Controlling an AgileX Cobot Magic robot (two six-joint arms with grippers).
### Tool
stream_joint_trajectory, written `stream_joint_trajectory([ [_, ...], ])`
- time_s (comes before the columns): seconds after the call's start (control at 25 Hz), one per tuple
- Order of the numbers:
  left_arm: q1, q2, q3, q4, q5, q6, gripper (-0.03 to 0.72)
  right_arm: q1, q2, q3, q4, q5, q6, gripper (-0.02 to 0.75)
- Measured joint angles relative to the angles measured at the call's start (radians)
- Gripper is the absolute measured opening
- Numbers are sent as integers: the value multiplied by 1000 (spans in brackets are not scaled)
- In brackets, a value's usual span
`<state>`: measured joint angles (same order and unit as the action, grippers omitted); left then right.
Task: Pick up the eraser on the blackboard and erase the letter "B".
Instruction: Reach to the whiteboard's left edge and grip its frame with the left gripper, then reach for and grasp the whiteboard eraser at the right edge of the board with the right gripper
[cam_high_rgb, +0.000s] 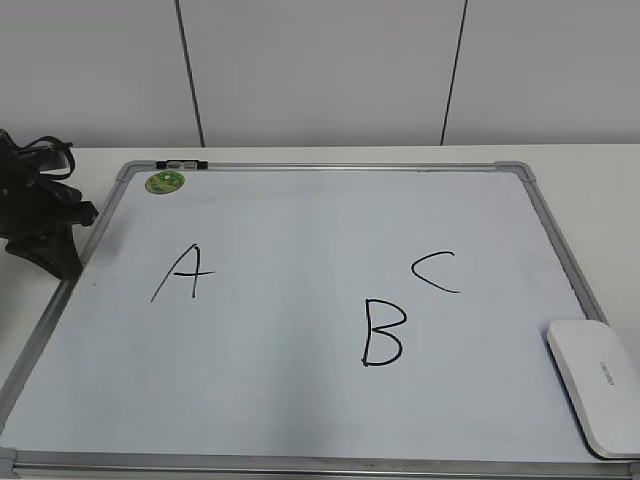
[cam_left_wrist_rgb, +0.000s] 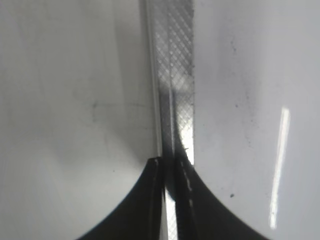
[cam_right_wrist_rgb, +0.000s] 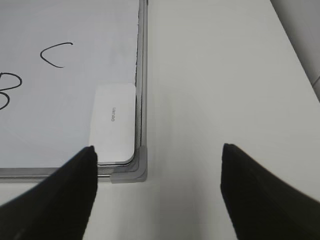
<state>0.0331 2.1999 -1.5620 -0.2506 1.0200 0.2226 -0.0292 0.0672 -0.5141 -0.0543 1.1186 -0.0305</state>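
The blackboard (cam_high_rgb: 300, 230) is a white board with a silver frame, lying flat on the table. A black "B" (cam_high_rgb: 383, 332) is drawn right of its middle; part of it shows in the right wrist view (cam_right_wrist_rgb: 7, 90). The white eraser (cam_high_rgb: 597, 385) lies flat in the board's near right corner, also in the right wrist view (cam_right_wrist_rgb: 115, 122). My left gripper (cam_high_rgb: 45, 250) rests shut at the board's left frame (cam_left_wrist_rgb: 175, 100), its fingertips (cam_left_wrist_rgb: 170, 165) together. My right gripper (cam_right_wrist_rgb: 157, 155) is open and empty, above the table just off the board's near right corner, outside the exterior view.
A black "A" (cam_high_rgb: 183, 272) and a black "C" (cam_high_rgb: 435, 270) are also on the board, the "C" also in the right wrist view (cam_right_wrist_rgb: 56, 54). A green sticker (cam_high_rgb: 165, 181) and a small black clip (cam_high_rgb: 181, 163) sit at the far left corner. White table (cam_right_wrist_rgb: 225, 90) surrounds the board.
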Motion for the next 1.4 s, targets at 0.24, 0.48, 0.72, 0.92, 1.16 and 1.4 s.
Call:
stream_joint_trajectory([
  [0.24, 0, 0, 0, -2, 2, 0, 14, 0, 249, -40, 0, -116, 0, 591],
  [0.48, 0, 0, 0, -6, 4, 0, 14, 0, 464, -60, 0, -235, 7, 591],
  [0.72, 0, 1, 0, -6, 4, 0, 14, 0, 640, -83, 54, -194, -33, 591],
  [0.92, 0, 1, 0, -6, 4, 0, 14, 4, 787, -131, 116, -152, -65, 591],
  [1.16, 0, 1, 0, -6, 5, 0, 13, 6, 937, -177, 157, -127, -69, 591],
  [1.4, 0, 1, -1, -7, 6, 0, 13, 34, 989, -197, 188, -127, -69, 591],
])
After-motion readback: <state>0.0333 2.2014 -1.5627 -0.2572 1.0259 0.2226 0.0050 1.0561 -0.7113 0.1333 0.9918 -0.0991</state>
